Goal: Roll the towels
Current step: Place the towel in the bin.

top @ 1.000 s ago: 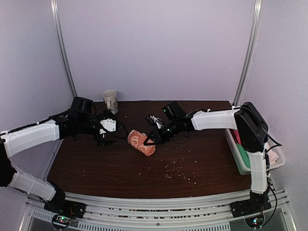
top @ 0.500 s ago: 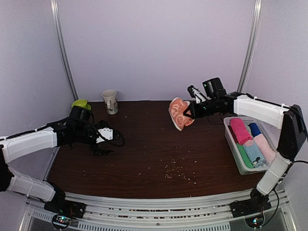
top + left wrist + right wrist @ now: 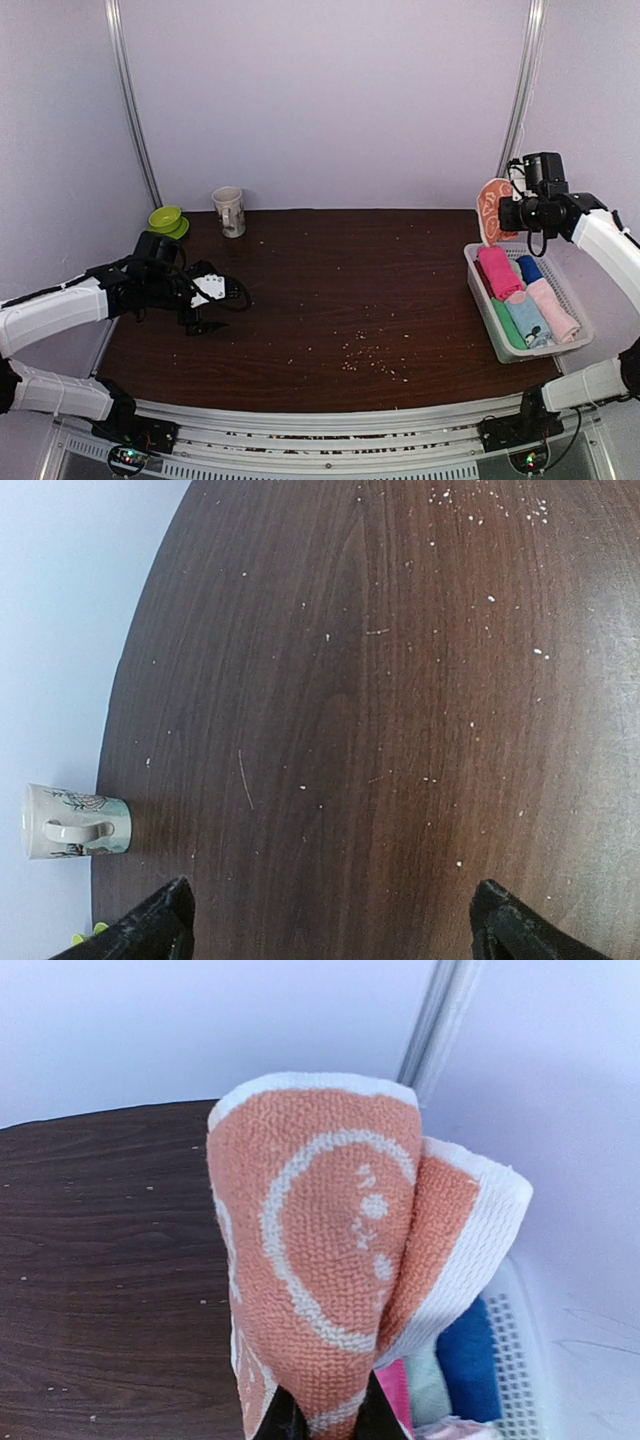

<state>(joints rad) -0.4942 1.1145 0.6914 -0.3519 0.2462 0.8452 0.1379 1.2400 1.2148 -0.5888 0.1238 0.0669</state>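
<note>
Rolled orange-peach printed towel was carried from mid-table to above white plastic basket, pinched in right gripper; left gripper was held wide open, empty.

The orange towel, pinched in the right fingers, is now off the desk and above the basket's far end. The left arm has drawn back, uncovering a green bowl.

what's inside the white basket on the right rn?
Seven rolled towels: hot pink, dark red, grey, dark blue, pale pink, light blue, green. The orange towel is in the right gripper above the basket, not inside. The basket floor under the rolls is covered.
</note>
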